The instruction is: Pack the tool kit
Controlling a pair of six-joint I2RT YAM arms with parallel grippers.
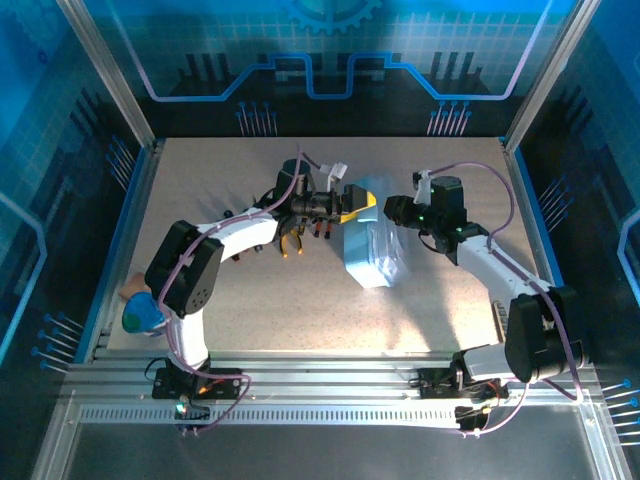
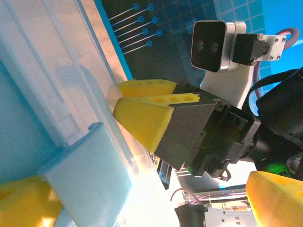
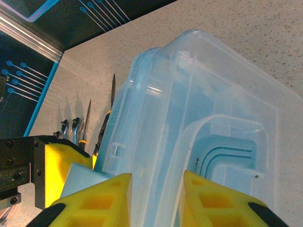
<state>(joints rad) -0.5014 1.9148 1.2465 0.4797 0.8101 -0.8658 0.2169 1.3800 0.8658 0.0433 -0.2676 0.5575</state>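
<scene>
I work in a robot lab, inside a closed test booth. Under the yellow fingers (image 3: 102, 198) of my right gripper (image 3: 156, 179) lies a flat speckled table (image 1: 230, 180). Far past the fingers stand blue walls (image 1: 60, 120) with printed circuit lines and a gear. Shiny metal posts (image 1: 108, 70) hold the walls. Behind the fingers, the left arm (image 1: 230, 235) and right arm (image 1: 490, 265) are bolted to a metal rail (image 1: 330, 385).

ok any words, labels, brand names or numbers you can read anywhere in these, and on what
No readable text anywhere.
Light-blue case: no label or brand shows.
Clear lid: plain, no marking.
Backdrop: a gear shape and circuit lines, no letters or numbers.
</scene>
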